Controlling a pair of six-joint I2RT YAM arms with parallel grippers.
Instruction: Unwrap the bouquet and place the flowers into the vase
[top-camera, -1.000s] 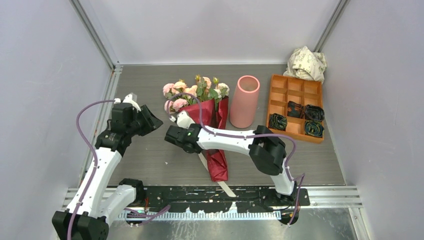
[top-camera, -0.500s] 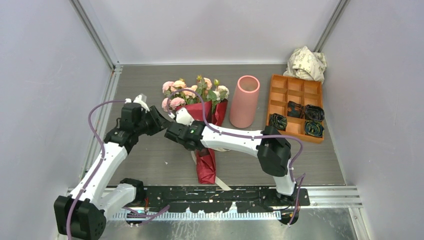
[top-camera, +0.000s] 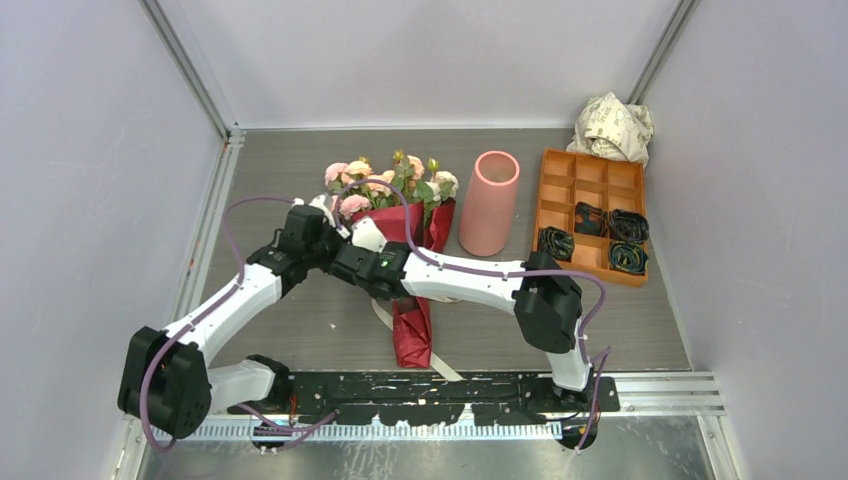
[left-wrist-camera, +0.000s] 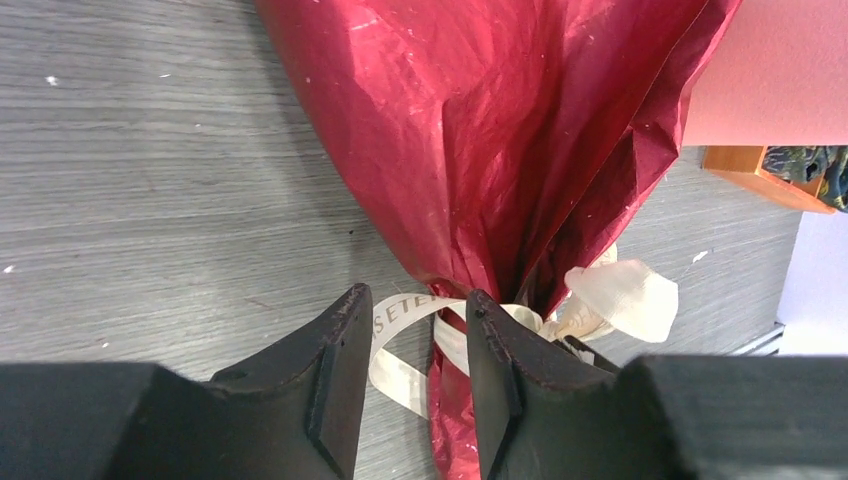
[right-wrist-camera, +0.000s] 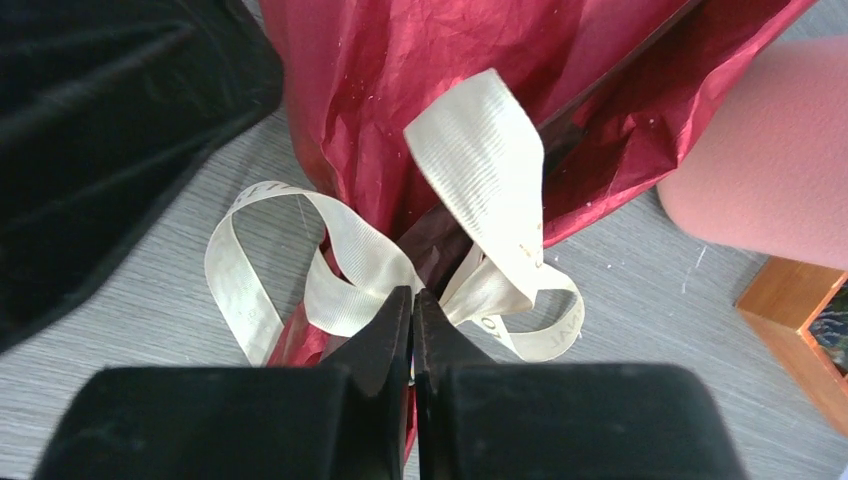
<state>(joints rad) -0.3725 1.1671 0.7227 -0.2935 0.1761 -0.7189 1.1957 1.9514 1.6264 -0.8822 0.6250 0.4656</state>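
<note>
Swung in from 9 o'clock over the past second, the left pincer (left-wrist-camera: 417, 296) now sits at the bouquet (top-camera: 411, 335) – its fingers apart, straddling a loop of the cream ribbon (right-wrist-camera: 480, 170) at the tie. On the right pincer (right-wrist-camera: 413, 292) the fingers are all but together, tips at the ribbon knot; whether they pinch it cannot be told. The bouquet lies mid-counter (top-camera: 300, 170), flowers (top-camera: 385, 182) toward 12 o'clock, wrapped in dark red paper. The vase (top-camera: 490, 200) stands upright just beside the blooms, at their 3 o'clock.
</note>
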